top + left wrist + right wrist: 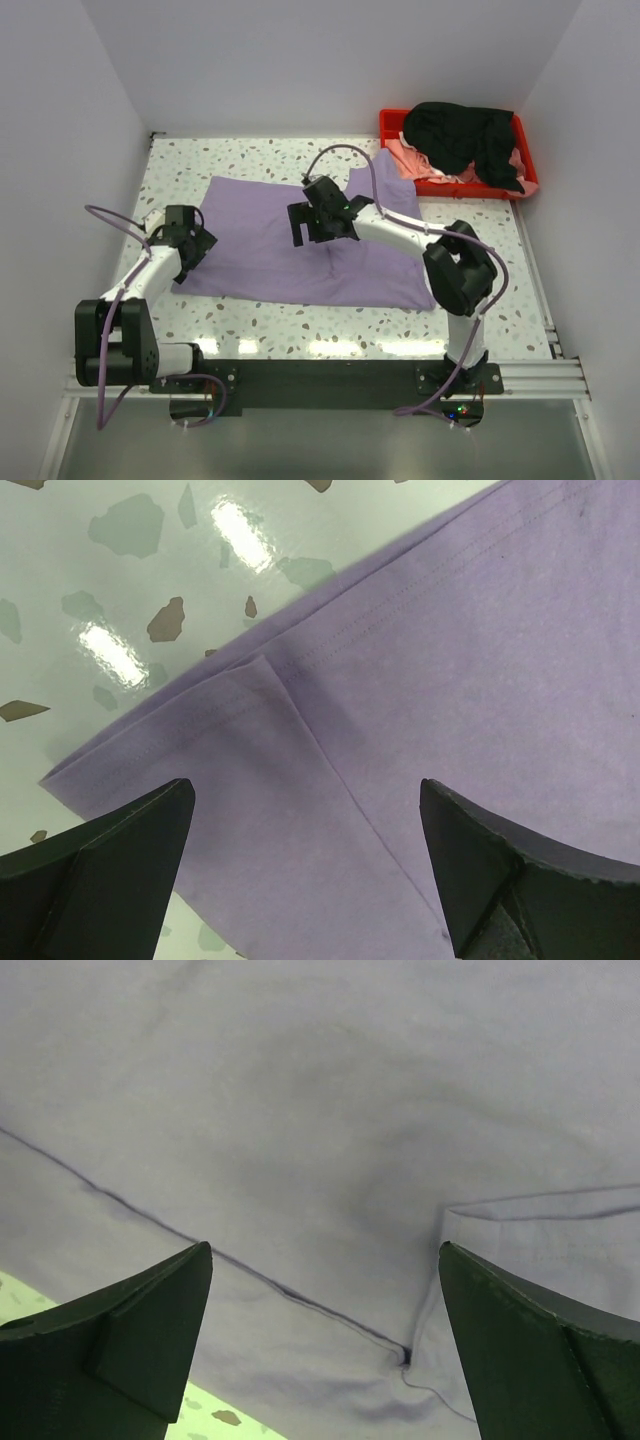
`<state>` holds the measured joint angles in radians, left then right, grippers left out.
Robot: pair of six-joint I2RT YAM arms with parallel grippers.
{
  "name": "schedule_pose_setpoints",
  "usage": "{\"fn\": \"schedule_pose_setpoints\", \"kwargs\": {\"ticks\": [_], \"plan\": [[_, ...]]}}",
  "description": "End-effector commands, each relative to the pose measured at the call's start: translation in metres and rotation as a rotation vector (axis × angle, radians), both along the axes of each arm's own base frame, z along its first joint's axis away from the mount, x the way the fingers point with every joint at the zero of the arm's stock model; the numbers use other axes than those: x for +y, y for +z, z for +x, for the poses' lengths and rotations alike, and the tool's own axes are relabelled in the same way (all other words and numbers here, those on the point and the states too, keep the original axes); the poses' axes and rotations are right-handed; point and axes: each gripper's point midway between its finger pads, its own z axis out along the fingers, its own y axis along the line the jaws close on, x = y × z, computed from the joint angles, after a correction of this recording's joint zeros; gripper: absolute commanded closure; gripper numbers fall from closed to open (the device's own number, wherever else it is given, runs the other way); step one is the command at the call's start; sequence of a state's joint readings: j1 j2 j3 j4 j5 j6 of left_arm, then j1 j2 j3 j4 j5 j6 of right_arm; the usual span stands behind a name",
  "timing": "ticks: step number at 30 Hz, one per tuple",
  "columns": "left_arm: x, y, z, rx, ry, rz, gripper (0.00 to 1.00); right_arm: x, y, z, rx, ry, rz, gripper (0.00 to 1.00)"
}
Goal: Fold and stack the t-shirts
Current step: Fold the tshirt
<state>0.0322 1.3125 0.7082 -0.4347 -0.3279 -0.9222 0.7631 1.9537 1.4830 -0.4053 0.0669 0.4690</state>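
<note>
Left fingers spread at lavender t-shirt edge, right fingers spread over its middle, overhead; shirt flat on bench | black t-shirt, pink t-shirt in red tray | left wrist: hem below | right wrist: seam below | folding barely begun, none stacked

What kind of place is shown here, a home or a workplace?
Probably a robot test booth, not a home: plain white walls close in a speckled table, two robot arms are bolted at its near edge, and a black shirt lies in a red tray.
</note>
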Motion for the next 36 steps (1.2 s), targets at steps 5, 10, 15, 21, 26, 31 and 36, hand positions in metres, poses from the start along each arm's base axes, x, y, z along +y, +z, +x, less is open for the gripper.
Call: {"fn": "schedule_pose_setpoints", "kwargs": {"ticks": [5,10,15,21,26,31,36], "plan": [[-0.026,0.032,0.035,-0.149,-0.16,-0.068,0.0,-0.071,0.035,-0.033,-0.073,-0.074,-0.089,0.01],[-0.059,0.051,0.06,-0.215,-0.284,-0.064,0.0,-0.134,0.016,-0.055,0.001,-0.161,-0.126,0.01],[-0.071,0.023,0.073,-0.122,-0.314,-0.077,0.0,-0.15,-0.003,-0.069,0.036,-0.136,-0.156,0.01],[-0.067,-0.015,0.065,0.019,-0.314,-0.064,0.0,-0.148,-0.033,-0.076,0.106,-0.124,-0.177,0.01],[-0.055,-0.039,0.034,0.118,-0.296,-0.026,0.0,-0.157,-0.055,-0.092,0.162,-0.117,-0.213,0.01],[-0.048,-0.058,-0.011,0.214,-0.258,-0.025,0.0,-0.153,-0.072,-0.115,0.233,-0.057,-0.173,0.01],[-0.028,-0.055,-0.049,0.237,-0.162,0.039,0.0,-0.152,-0.08,-0.14,0.279,-0.023,-0.139,0.01]]}}
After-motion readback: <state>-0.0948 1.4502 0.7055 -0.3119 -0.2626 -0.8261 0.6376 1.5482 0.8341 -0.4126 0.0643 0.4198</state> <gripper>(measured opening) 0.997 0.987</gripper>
